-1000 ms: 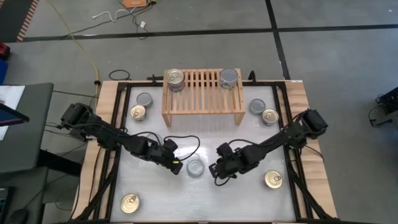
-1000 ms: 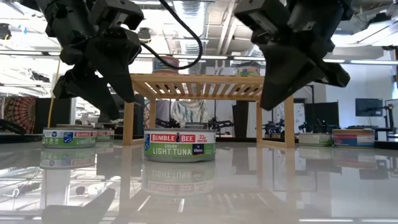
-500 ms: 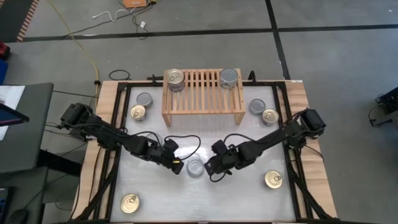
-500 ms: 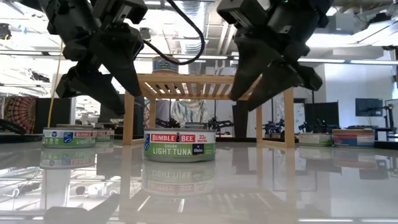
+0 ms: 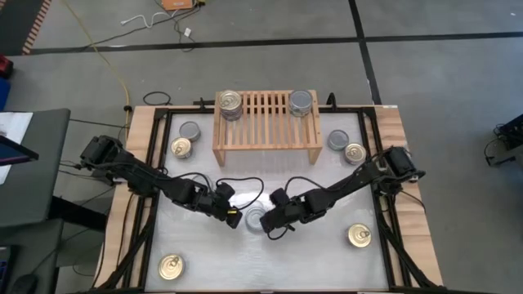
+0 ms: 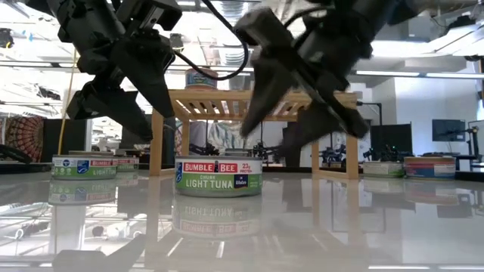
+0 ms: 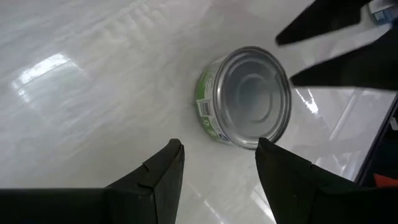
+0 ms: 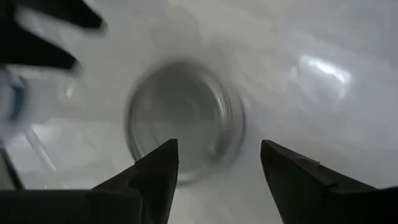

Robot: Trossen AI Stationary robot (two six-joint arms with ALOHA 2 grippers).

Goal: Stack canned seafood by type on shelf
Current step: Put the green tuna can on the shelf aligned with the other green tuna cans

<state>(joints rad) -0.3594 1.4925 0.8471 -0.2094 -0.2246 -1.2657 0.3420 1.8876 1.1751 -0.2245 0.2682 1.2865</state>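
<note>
A silver-topped can of seafood with a green label (image 5: pixel 256 219) (image 6: pixel 218 176) stands on its base mid-table. My left gripper (image 5: pixel 233 216) (image 7: pixel 219 144) hovers open just to the can's left and points down at it (image 7: pixel 249 96). My right gripper (image 5: pixel 270 224) (image 8: pixel 219 144) is open just to the can's right and slants down over it (image 8: pixel 183 121). Neither touches the can. On the wooden shelf (image 5: pixel 267 139) at the far side, gold-topped cans (image 5: pixel 230 104) stand at its left end and silver-topped cans (image 5: pixel 301 103) at its right end.
Loose cans stand on the table: a silver one (image 5: pixel 189 130) and a gold one (image 5: pixel 181 148) left of the shelf, a silver one (image 5: pixel 337 140) and a gold one (image 5: pixel 355 153) right of it, and gold ones near the front left (image 5: pixel 170 266) and front right (image 5: pixel 359 236).
My right gripper has moved toward the table's left and down, closing in on the silver-topped can, and its fingers have opened from shut to wide apart. The can has stayed in place.
</note>
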